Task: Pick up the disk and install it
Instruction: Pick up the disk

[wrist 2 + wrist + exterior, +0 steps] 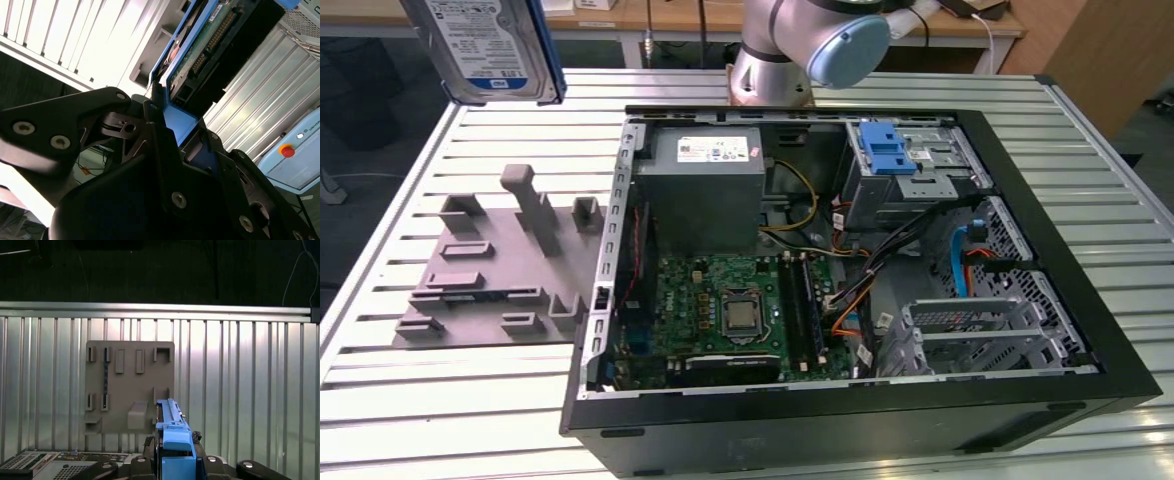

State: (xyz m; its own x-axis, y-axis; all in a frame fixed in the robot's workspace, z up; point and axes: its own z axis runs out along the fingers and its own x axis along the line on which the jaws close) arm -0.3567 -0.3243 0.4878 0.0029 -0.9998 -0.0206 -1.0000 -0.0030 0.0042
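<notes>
Arm's silver-and-blue elbow joint (834, 45) sits just behind the open black computer case (854, 430). The black pincer (175, 120) is clamped on a blue side rail of the flat silver hard disk (487, 50). It's held up off the slatted metal worktop (454, 400), out past the case on the exterior view's left. White-and-blue label faces out, and the green circuit-board underside shows in the second wrist view.

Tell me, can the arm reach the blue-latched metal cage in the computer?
Probably yes: the case lies open upward, nothing covers the cage, and the tool, holding the disk, hangs clear above the table.
</notes>
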